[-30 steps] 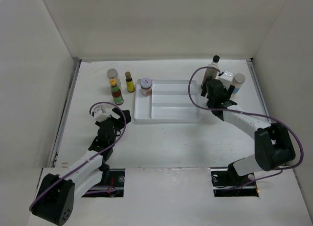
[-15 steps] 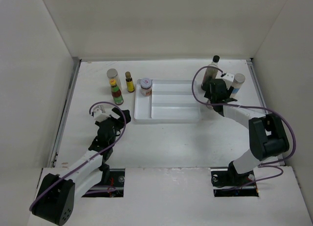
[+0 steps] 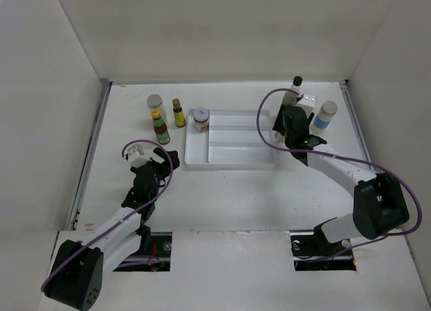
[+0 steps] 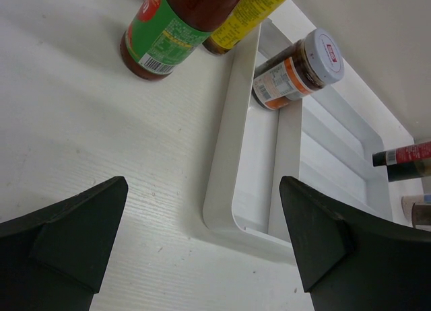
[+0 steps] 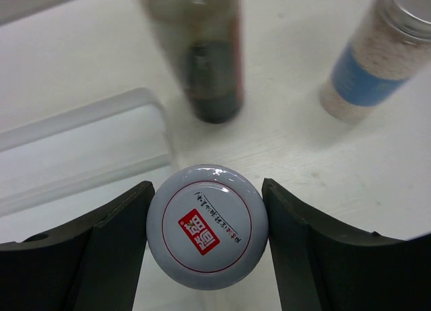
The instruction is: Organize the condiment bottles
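The worktop [image 3: 229,190] carried the white divided tray [image 3: 236,146], with a matching jar [image 4: 296,68] standing in its left end compartment. The left claw [image 4: 202,190] hung spread wide near that tray corner, holding nothing. Off the tray's right side stood the tall dark bottle [image 5: 212,62] and the blue-label bottle [image 5: 367,68]. Just in front of them, beside the tray wall, was the white-lidded jar [image 5: 207,230]. The right claw [image 5: 207,190] pinched its lid from both sides, no gap showing. The lift would probably go best with the grip centred and firm, rising straight so the jar cleared the tray wall and the dark bottle.
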